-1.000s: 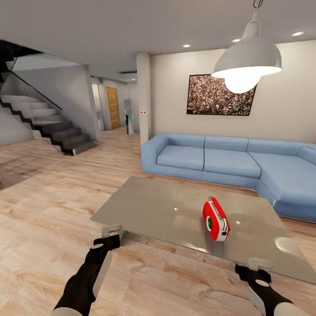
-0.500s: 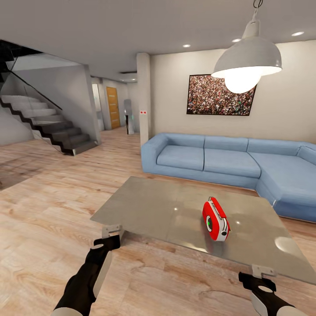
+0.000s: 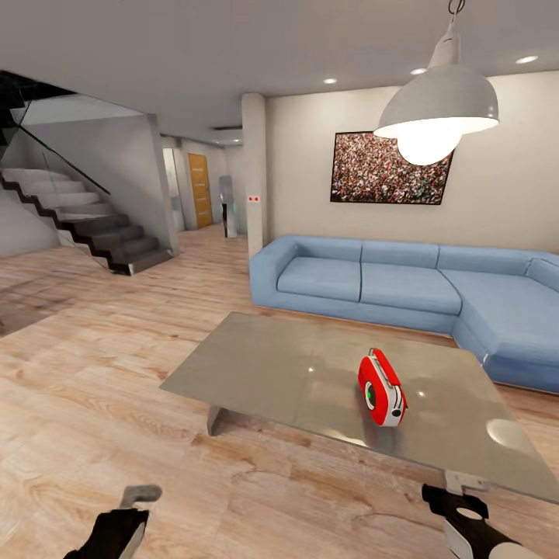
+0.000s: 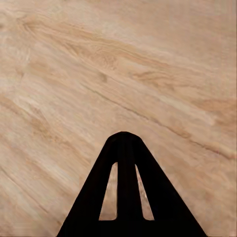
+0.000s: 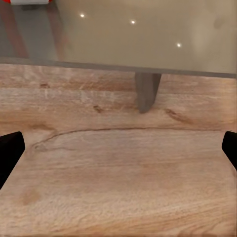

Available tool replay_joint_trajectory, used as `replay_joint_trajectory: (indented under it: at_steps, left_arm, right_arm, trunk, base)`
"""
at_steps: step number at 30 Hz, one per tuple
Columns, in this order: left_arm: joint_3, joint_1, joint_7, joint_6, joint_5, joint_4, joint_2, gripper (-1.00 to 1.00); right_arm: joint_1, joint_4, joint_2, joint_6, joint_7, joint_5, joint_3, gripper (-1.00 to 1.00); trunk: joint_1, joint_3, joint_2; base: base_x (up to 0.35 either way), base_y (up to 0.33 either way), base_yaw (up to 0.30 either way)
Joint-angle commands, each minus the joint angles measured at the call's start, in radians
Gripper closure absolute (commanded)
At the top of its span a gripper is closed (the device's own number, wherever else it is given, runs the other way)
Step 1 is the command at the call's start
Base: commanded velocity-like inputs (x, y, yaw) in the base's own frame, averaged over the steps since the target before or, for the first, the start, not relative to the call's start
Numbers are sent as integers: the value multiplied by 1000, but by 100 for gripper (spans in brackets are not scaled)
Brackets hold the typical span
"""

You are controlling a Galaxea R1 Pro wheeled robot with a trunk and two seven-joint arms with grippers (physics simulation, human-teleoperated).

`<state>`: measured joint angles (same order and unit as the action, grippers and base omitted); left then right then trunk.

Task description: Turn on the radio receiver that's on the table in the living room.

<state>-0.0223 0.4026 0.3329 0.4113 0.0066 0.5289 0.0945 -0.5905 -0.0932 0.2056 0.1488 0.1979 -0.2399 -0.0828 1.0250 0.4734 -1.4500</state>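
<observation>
The red radio receiver (image 3: 382,397) with white trim stands upright on the glossy grey table (image 3: 287,369), right of its middle, its dial side turned toward the left front. My right gripper (image 3: 464,484) hovers low by the table's near right edge, open, with its fingertips (image 5: 10,150) spread wide over the floor. The right wrist view faces the table top (image 5: 148,39) and one leg (image 5: 147,91), and a sliver of the radio (image 5: 29,1) shows at the frame's edge. Over bare floor, well short of the table, my left gripper (image 3: 140,493) is low, its fingers (image 4: 123,148) pressed together.
A blue L-shaped sofa (image 3: 365,283) stands behind the table, with a crowd picture (image 3: 390,168) on the wall above. A grey pendant lamp (image 3: 439,105) hangs over the table's right side. Stairs (image 3: 85,221) rise at far left. Wood plank floor (image 3: 93,373) stretches left of the table.
My left arm has dropped down and back from the table's near left corner. The right gripper has slid slightly right and lower. The radio has not moved.
</observation>
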Motion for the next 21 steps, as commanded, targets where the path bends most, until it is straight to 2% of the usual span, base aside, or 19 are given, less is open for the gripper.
replay_joint_trajectory:
  at_steps: [1, 2, 4, 5, 6, 7, 10, 12, 14, 15, 16, 19, 21]
  left_arm:
    - [1, 0, 1, -55, -2, -103, 11, 100]
    - [1, 0, 2, -151, -6, -255, 20, 100]
    - [3, -1, 3, -289, -9, -438, 25, 100]
    - [4, -6, 3, -379, -9, -523, 32, 100]
    - [4, -26, 2, -430, -8, -566, 41, 100]
    - [4, -41, 2, -452, -7, -582, 46, 100]
    - [4, -66, -4, -477, -5, -601, 48, 100]
    - [4, -76, -8, -483, -3, -606, 32, 100]
    - [4, -79, -10, -485, -2, -609, 6, 100]
    - [4, -82, -10, -486, -1, -609, -16, 100]
    - [4, -82, -10, -487, -1, -610, -24, 100]
    - [4, -86, -11, -489, 0, -609, -96, 100]
    - [4, -86, -11, -489, 0, -609, -116, 100]
  right_arm:
    - [0, 5, 0, 0, 0, 0, 0, -100]
    - [0, 15, -1, 0, 0, 0, 0, -100]
    - [0, 27, -2, 0, 0, 0, 0, -100]
    - [0, 39, -4, 0, 0, -1, 0, -100]
    - [0, 51, -5, 0, 0, -1, 0, -100]
    - [0, 59, -5, 0, 0, -2, 0, -100]
    - [0, 82, -6, 0, 0, -2, 0, -100]
    - [0, 112, -10, 0, -2, -3, 0, -100]
    - [0, 139, -14, 0, -2, -4, 0, -100]
    - [3, 152, -20, 0, -3, -5, 1, -100]
    - [4, 155, -22, -1, -3, -5, 1, -100]
    - [37, 164, -39, -1, -8, -5, 1, -100]
    - [51, 165, -48, -1, -9, -6, 1, -100]
  trunk:
    - [0, 0, 0]
    - [0, 0, 0]
    - [0, 0, 0]
    - [0, 0, 0]
    - [0, 0, 0]
    - [0, 0, 0]
    - [0, 0, 0]
    - [0, 0, 0]
    - [0, 0, 0]
    - [0, 0, 0]
    - [0, 0, 0]
    - [0, 0, 0]
    - [0, 0, 0]
  base:
    - [0, 0, 0]
    - [0, 0, 0]
    - [0, 0, 0]
    - [0, 0, 0]
    - [0, 0, 0]
    - [0, 0, 0]
    - [0, 0, 0]
    - [0, 0, 0]
    - [0, 0, 0]
    - [0, 0, 0]
    - [0, 0, 0]
    - [0, 0, 0]
    - [0, 0, 0]
